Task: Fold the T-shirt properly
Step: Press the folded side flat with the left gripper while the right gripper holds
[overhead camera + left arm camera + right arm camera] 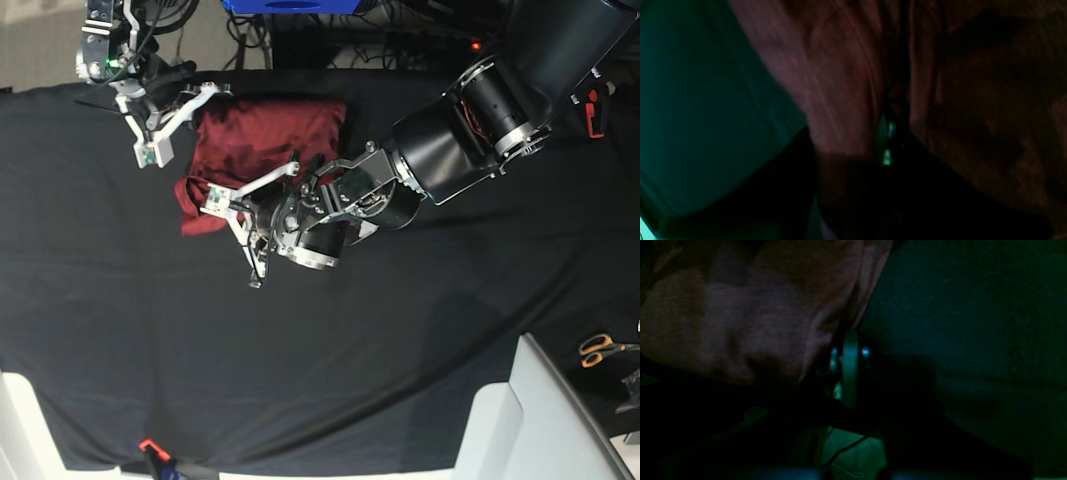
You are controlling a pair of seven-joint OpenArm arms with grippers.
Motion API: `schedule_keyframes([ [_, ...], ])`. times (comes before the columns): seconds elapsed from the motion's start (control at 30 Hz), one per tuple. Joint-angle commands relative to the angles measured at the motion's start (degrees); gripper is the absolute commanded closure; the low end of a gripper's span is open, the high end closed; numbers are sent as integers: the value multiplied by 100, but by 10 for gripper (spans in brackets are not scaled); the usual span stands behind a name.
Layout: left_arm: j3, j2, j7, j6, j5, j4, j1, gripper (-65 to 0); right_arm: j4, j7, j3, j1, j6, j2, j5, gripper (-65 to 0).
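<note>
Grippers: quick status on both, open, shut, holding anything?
Left gripper: shut on the T-shirt, pinching its near edge.
Right gripper: shut on the T-shirt, at its far corner.

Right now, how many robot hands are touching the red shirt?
2. The left gripper pinches the T-shirt at its near edge; the right gripper grips its far corner. Both grips are partly hidden by cloth.

My base camera looks straight down on the whole table (420, 360). Both wrist cameras sit dark, pressed close against the T-shirt (262, 135), upper left of base.
</note>
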Motion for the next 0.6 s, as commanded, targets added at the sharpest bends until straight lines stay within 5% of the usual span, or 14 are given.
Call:
schedule_keyframes([
  [0.0,-23,67,-15,32,-15,45,-118,0,65,-17,0,12,2,-6,19,-6],
  [0.23,-32,67,-6,32,-15,45,-118,-20,56,-17,-26,12,2,-6,19,-6],
  [0.4,-32,67,3,32,-42,45,-224,-237,56,-17,-26,12,2,-6,19,-6],
  [0.57,-23,67,442,32,-68,89,-373,-359,56,-17,-18,12,2,3,19,-6],
])
